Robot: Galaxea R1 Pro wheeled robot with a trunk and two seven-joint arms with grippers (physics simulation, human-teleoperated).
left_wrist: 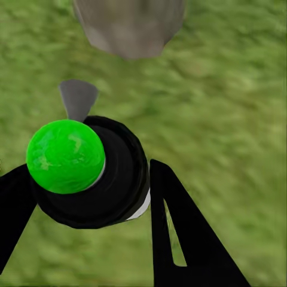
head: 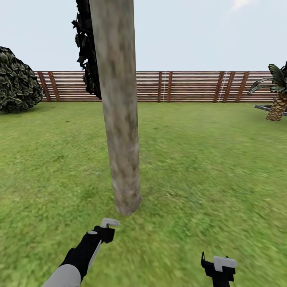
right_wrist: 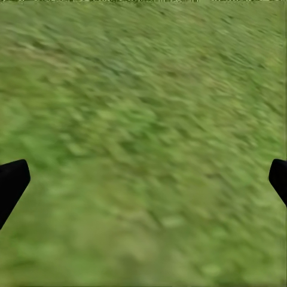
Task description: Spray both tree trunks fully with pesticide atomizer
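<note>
While the head camera looked over the lawn, the thick tree trunk rose at twelve o'clock before the slat fence, a bush at ten and a palm at two. Below, the left claw held the sprayer, nozzle near the trunk's foot. At the left wrist, black fingers were clamped around the sprayer's dark body with its green cap, the trunk base at twelve. At the right wrist, the claw gaped wide, empty, over grass.
</note>
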